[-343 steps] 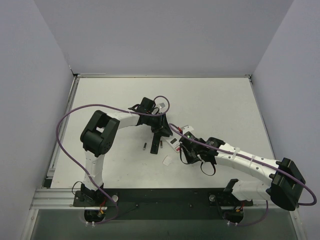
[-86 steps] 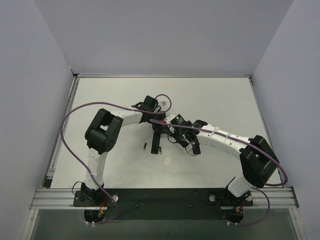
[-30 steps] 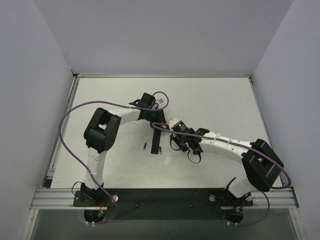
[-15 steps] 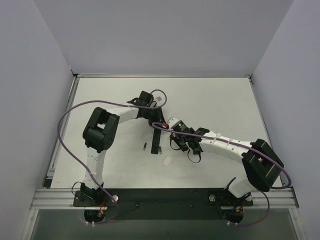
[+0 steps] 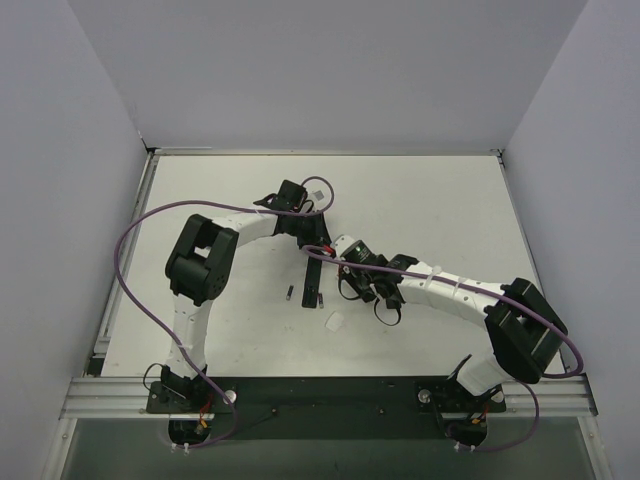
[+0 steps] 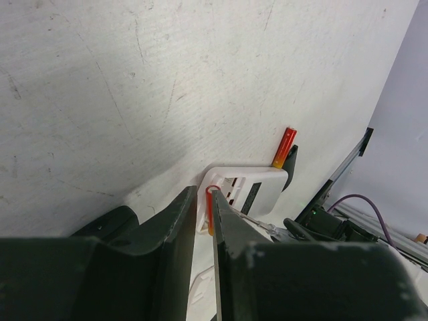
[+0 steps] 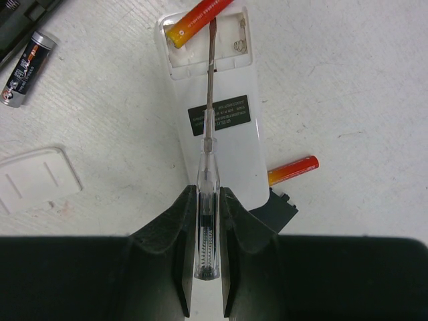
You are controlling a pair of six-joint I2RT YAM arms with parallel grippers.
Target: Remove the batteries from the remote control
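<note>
One orange-and-yellow battery (image 7: 197, 17) juts at a slant from the far end of the open compartment of a white remote control (image 7: 224, 144), which lies face down around the middle of the worktop (image 7: 348, 80), well away from every edge. The left tool (image 6: 204, 198) has its jaws nearly together on that battery's outer end. The right tool (image 7: 207, 195) is clamped on a clear-handled screwdriver (image 7: 206, 167), whose blade reaches along the remote's back into the compartment beside the spring contacts. A second orange battery (image 7: 293, 170) lies on the worktop just beside the remote's long side, close to a dark block (image 7: 281, 206) that the remote's near corner appears to rest on. Just left of the remote lies a silver-and-black battery (image 7: 25, 69); the detached white cover (image 7: 37, 179) lies toward the near edge. The slanted cell looks partly freed, not yet clear of its slot. Nothing pins the remote, so a skewed pull by the left tool could drag or tip it. The blade could slip and bend the springs or flick the battery away, and a cell released carelessly could roll toward an edge.
</note>
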